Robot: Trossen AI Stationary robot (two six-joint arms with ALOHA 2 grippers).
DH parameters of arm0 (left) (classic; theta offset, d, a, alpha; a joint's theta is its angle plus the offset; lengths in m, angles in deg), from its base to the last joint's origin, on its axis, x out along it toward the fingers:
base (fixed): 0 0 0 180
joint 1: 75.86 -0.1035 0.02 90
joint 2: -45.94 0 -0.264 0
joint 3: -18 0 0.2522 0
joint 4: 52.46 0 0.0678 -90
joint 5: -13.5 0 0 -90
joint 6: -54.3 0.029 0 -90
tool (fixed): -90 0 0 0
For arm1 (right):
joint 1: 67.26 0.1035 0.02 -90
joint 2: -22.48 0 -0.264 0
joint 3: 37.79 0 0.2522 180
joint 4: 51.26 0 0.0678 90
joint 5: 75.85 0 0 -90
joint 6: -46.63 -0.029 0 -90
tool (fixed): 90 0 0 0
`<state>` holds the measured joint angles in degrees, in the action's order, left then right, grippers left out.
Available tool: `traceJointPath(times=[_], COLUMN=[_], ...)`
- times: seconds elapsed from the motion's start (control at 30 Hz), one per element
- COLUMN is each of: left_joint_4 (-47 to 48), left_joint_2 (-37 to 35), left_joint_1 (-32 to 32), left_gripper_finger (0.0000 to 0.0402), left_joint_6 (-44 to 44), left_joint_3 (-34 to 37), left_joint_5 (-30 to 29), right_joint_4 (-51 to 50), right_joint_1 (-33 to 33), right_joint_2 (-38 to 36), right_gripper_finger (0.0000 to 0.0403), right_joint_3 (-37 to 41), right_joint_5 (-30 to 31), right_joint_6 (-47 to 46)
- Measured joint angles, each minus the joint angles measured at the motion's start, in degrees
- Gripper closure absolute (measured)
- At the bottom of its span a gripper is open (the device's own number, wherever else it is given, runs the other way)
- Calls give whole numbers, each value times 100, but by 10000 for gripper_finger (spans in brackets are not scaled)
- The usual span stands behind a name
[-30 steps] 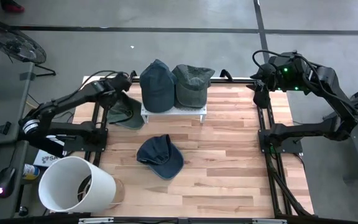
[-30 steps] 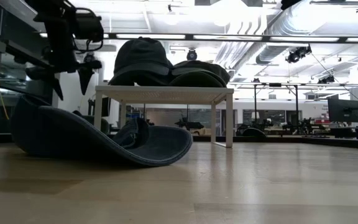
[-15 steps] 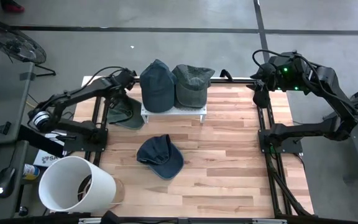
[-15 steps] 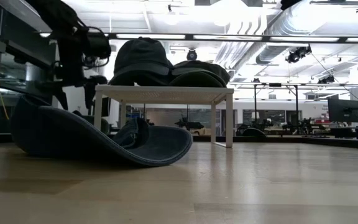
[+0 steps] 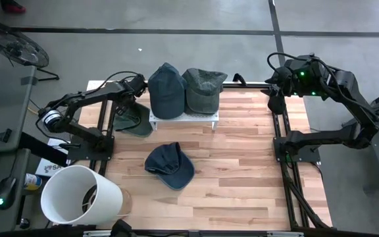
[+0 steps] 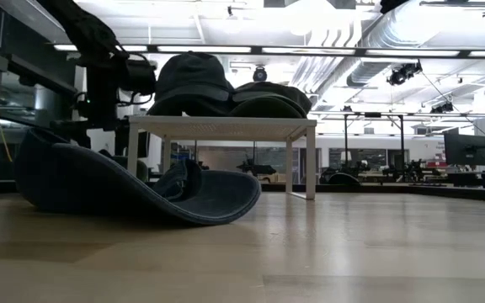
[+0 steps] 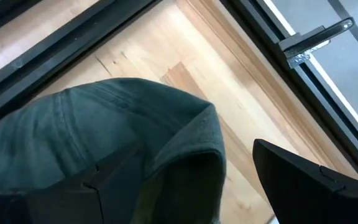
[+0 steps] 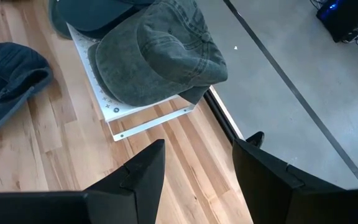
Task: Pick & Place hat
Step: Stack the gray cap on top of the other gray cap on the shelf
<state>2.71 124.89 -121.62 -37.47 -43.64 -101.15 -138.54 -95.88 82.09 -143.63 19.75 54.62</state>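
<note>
A dark green hat (image 5: 131,122) lies on the table just left of the white stand (image 5: 184,119). It also shows in the left wrist view (image 7: 98,124). My left gripper (image 5: 133,100) is open, low over this hat, with its fingers (image 7: 303,186) on either side of the hat's raised edge (image 7: 204,134). A blue hat (image 5: 168,166) lies upside down on the table's middle. A blue hat (image 5: 166,89) and a grey-green hat (image 5: 202,89) rest on the stand. My right gripper (image 5: 273,99) is open and empty at the table's far right corner. My left gripper comes at the green hat from above, slanting down, with the hat's raised edge (image 7: 204,134) between its open fingers. I cannot tell whether the fingers touch the hat. The hat lies on the table.
A white bucket (image 5: 77,194) stands upright at the table's near left corner. Black frame rails (image 5: 104,125) run along the table's left and right sides. Bare wood (image 5: 242,178) shows to the right of the blue hat.
My left gripper has gone down and toward the white stand, ending low over the green hat. The hats have stayed where they were.
</note>
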Motion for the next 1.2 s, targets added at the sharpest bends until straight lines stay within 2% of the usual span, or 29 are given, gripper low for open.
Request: traceJointPath(times=[0.17, 0.27, 0.87, 1.0, 1.2], left_joint_4=[-59, -56, 67, 86, 220], left_joint_2=[145, 192, 198, 195, 109], left_joint_1=[0, 0, 2, 2, 2], left_gripper_finger=[112, 130, 340, 387, 389], left_joint_6=[0, 2, 327, 675, 1091], left_joint_3=[-2, -2, -2, -4, -4], left_joint_5=[-17, 60, 311, 440, 661], right_joint_4=[-31, -48, -90, -90, -90], right_joint_1=[0, 0, 0, 0, 1], right_joint_2=[0, 0, 0, 0, 0], right_gripper_finger=[222, 222, 222, 222, 222], right_joint_3=[0, 0, 0, 0, 0], right_joint_5=[-1, 0, 0, 0, 0], right_joint_6=[0, -1, 0, 0, 0])
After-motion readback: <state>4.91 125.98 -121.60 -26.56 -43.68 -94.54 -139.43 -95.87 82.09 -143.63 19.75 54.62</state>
